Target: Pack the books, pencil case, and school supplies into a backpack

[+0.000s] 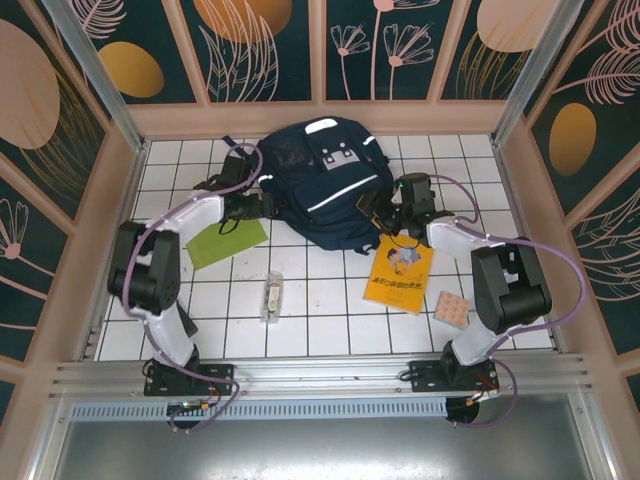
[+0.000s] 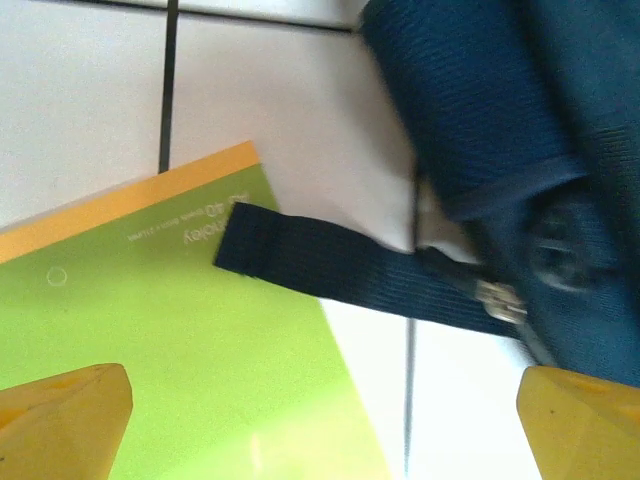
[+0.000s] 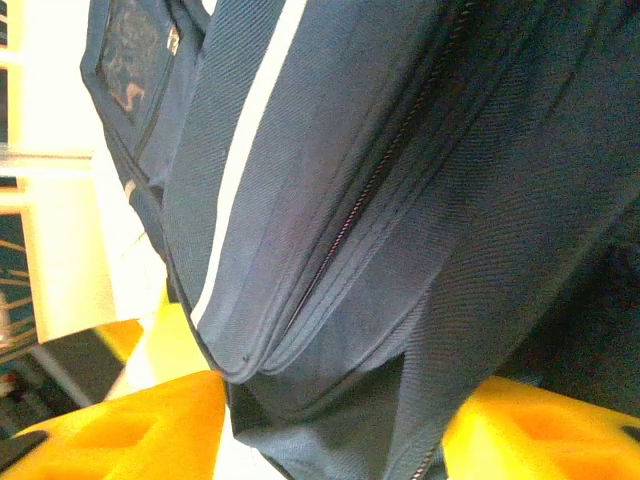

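While left gripper (image 2: 325, 420) hangs wide open, empty, lime-green book (image 2: 180, 330) and strap (image 2: 330, 265) lie just beyond it | right gripper (image 3: 335, 420) straddles backpack (image 3: 400, 200) fold, grip unclear

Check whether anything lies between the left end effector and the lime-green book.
Partly. A dark navy webbing strap from the navy-blue fabric backpack lies across one corner of the thin lime-green book. The rest of the cover facing the open left end effector looks bare.
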Motion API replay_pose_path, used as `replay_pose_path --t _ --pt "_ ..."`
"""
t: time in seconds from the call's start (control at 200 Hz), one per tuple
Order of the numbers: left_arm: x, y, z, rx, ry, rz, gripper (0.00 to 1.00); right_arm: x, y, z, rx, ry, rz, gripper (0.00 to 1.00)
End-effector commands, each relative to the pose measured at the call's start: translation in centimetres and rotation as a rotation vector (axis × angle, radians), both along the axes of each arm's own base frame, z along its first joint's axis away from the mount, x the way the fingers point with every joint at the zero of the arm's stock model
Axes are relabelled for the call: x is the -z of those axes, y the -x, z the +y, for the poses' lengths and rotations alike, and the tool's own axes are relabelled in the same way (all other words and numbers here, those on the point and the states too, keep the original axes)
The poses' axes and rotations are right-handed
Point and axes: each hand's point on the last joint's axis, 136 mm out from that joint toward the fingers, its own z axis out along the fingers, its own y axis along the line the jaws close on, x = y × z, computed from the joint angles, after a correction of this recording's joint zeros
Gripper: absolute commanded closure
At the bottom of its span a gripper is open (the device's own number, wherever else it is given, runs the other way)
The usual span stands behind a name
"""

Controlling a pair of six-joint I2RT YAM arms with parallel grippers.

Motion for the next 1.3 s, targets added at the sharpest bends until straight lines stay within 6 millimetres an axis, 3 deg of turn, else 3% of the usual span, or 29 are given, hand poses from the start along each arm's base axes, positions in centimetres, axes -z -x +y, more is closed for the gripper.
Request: replay_pose_path --t 0.0,0.14,0.35,0.5,0.515,0.585,0.745,0.856,0.956,1.101,1.296 --pt "-5.8 0.4 -3.0 0.012 0.218 -0.144 0.01 -3.6 0.0 -1.2 0.003 0.049 -0.067 0.37" --pt "-7.6 2.5 -7.9 0.093 0.378 -0.177 0.02 -3.0 1.9 -6.1 0.099 0.253 -0.031 0.33" --pt "-6.6 6.6 -17.6 0.264 0.535 -0.107 0.04 -0.1 6.1 -14.4 0.292 0.355 0.074 0.33" --pt "-5.9 9.4 -22.7 0.371 0.569 -0.058 0.06 2.7 8.9 -17.2 0.379 0.377 0.144 0.33" --pt "-4.9 9.6 -23.2 0.377 0.560 -0.034 0.06 3.0 9.1 -17.4 0.388 0.379 0.152 0.33" --pt "-4.1 11.0 -25.2 0.431 0.557 0.000 0.08 4.1 9.9 -18.2 0.416 0.376 0.174 0.34" --pt "-0.9 13.6 -28.1 0.531 0.500 0.101 0.23 6.1 10.6 -18.0 0.421 0.326 0.188 0.37" --pt "1.9 14.6 -28.7 0.571 0.446 0.180 0.31 6.9 10.8 -16.3 0.371 0.240 0.181 0.41" --pt "3.1 14.6 -29.0 0.586 0.414 0.201 0.34 7.3 11.2 -14.7 0.321 0.167 0.173 0.43" --pt "4.0 14.4 -29.9 0.590 0.412 0.215 0.35 6.9 11.8 -13.1 0.271 0.129 0.160 0.48" --pt "5.6 14.1 -30.9 0.578 0.404 0.232 0.35 4.6 12.3 -12.2 0.259 0.115 0.110 0.53"
